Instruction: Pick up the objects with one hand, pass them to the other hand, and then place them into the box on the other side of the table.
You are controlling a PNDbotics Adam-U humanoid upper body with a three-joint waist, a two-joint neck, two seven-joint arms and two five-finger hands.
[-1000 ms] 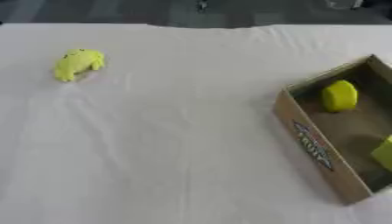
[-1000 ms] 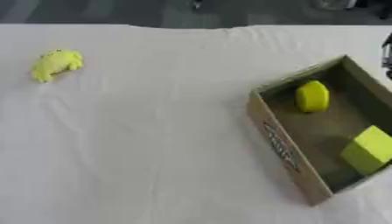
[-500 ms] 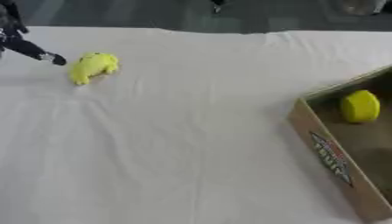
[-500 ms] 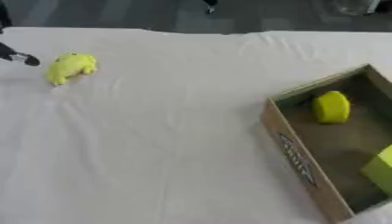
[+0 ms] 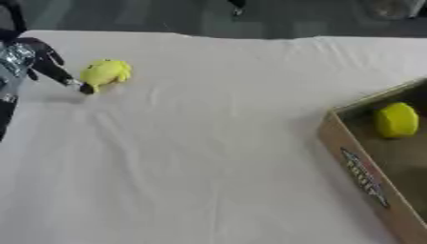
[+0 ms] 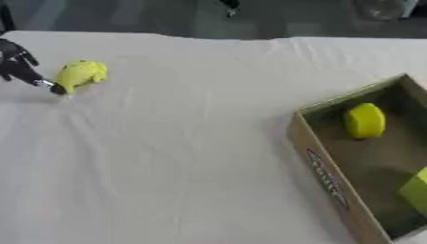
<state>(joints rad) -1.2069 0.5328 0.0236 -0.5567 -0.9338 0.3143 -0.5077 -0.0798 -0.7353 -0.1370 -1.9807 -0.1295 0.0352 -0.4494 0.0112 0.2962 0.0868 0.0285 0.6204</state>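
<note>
At the lower right of the frame, a cardboard box sat open on the white tablecloth, holding 2 yellow-green things: a block near the right edge and a round object farther back. At the upper left, the left hand reached in from the frame's left side, fingers extended and spread, 1 fingertip touching the near end of a yellow plush toy lying on the cloth. The right hand was out of sight.
</note>
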